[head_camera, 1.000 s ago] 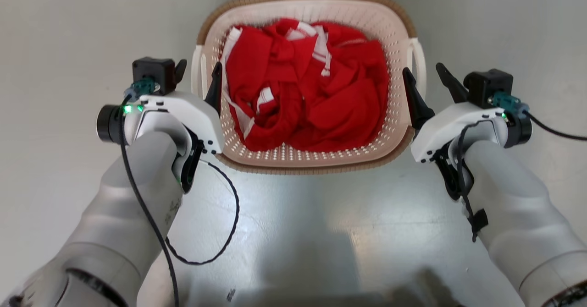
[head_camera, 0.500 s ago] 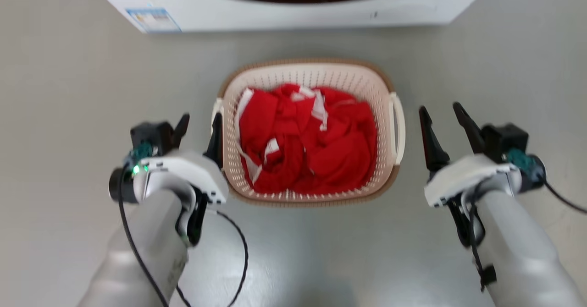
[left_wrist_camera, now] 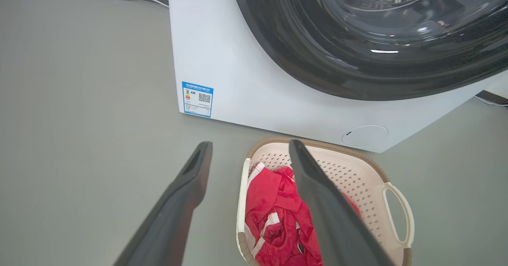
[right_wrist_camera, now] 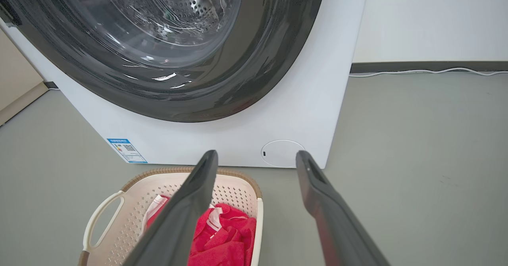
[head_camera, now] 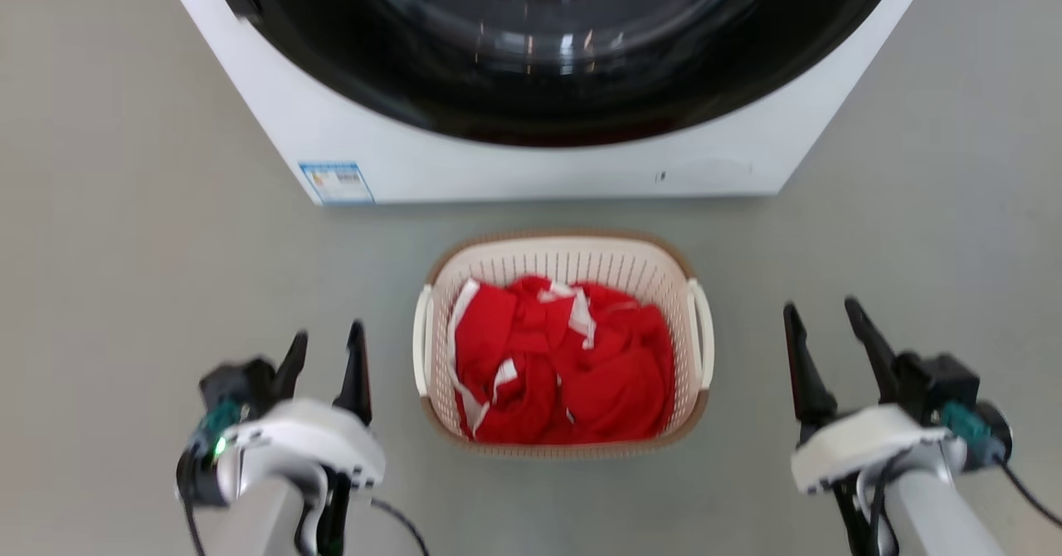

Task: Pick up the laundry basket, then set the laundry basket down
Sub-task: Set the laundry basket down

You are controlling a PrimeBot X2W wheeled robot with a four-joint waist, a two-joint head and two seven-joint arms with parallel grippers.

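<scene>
Between the two grippers the basket (head_camera: pixel 564 267) stands on the floor (head_camera: pixel 124 274), touching neither. The left gripper (head_camera: pixel 328 332) hangs just beside the basket's left handle (head_camera: pixel 423 340) but clear of it, fingers spread and holding nothing. The right gripper (head_camera: pixel 820 305) is farther out from the right handle (head_camera: pixel 703 332), fingers likewise parted and empty. Red clothes (head_camera: pixel 581 373) with white trim fill the basket. Ahead of both sets of fingertips stands the washer (head_camera: pixel 531 166), its dark round door facing them, with the basket near its foot. From the left wrist the basket lies low and right, behind the right finger; from the right wrist it lies low and left, behind the left finger.
</scene>
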